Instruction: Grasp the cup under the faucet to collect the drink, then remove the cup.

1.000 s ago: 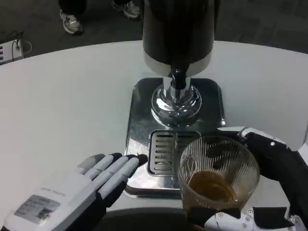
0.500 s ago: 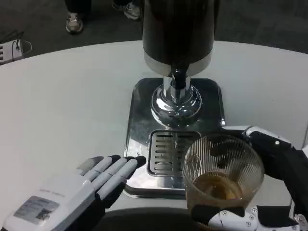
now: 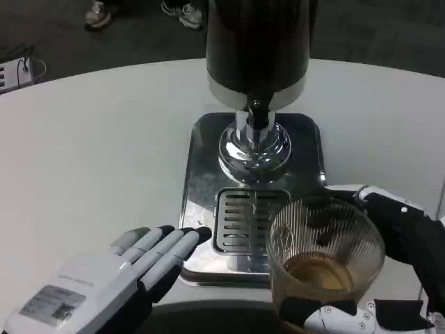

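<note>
A ribbed clear glass cup with amber drink in its bottom is held up well above the table, in front of the drip grate's right side. My right hand wraps around the cup from the right and holds it, thumb in front, fingers behind. The black dispenser rises at the back, its faucet pointing down over the chrome base. My left hand hovers above the table at the lower left, fingers straight, tips beside the tray's front left corner, holding nothing.
The steel drip tray takes up the table's middle. White tabletop spreads wide to the left and behind. Beyond the far edge are a person's shoes and a white power strip on the dark floor.
My right hand has barely moved and still holds the cup. The left hand has stayed put. The person's feet have stepped farther back.
</note>
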